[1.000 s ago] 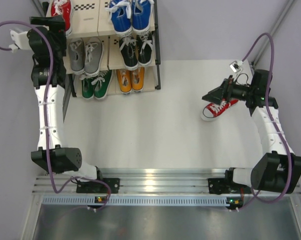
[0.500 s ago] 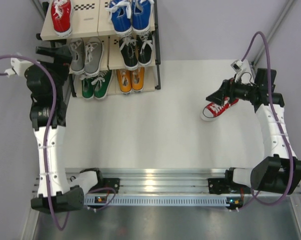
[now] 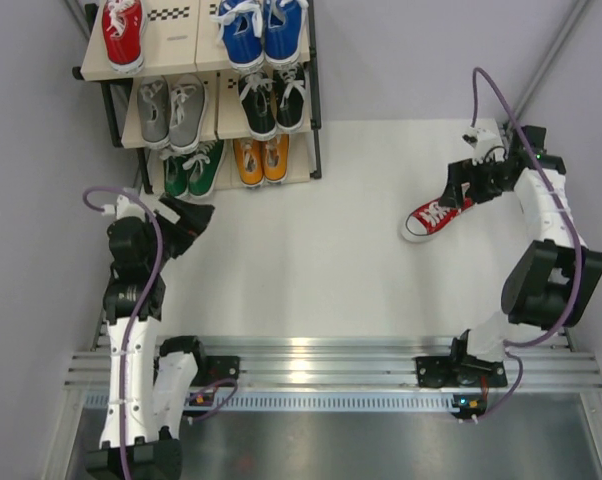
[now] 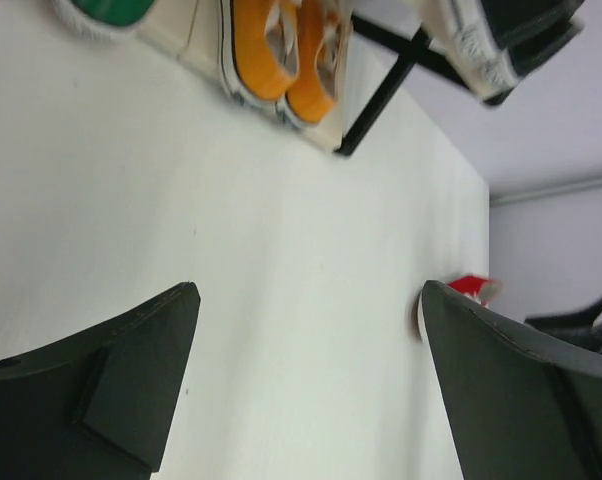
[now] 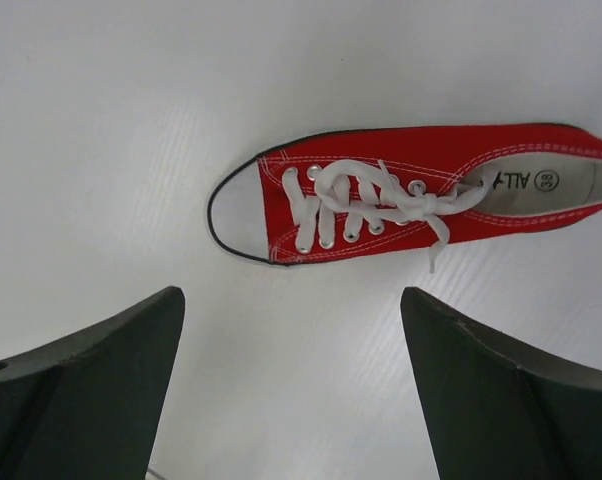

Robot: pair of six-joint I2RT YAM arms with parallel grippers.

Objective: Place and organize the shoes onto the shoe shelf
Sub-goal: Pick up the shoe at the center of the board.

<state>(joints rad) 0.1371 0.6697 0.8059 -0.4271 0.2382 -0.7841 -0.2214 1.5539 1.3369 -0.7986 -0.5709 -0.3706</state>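
A wide stretch of white table (image 3: 311, 250) lies between the shoe shelf (image 3: 171, 45) at the far left corner and the single red shoe (image 5: 421, 205) near the right edge. The shoe stands on its sole with its laces tied, and its heel is cut off in the right wrist view. The right gripper (image 5: 291, 310) hangs over it, spread and holding nothing, probably not touching it. The left gripper (image 4: 311, 290), also spread and holding nothing, is in front of the shelf.

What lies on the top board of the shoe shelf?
One red shoe on the left, a blue pair on the right. The rear of the top board is outside the picture.
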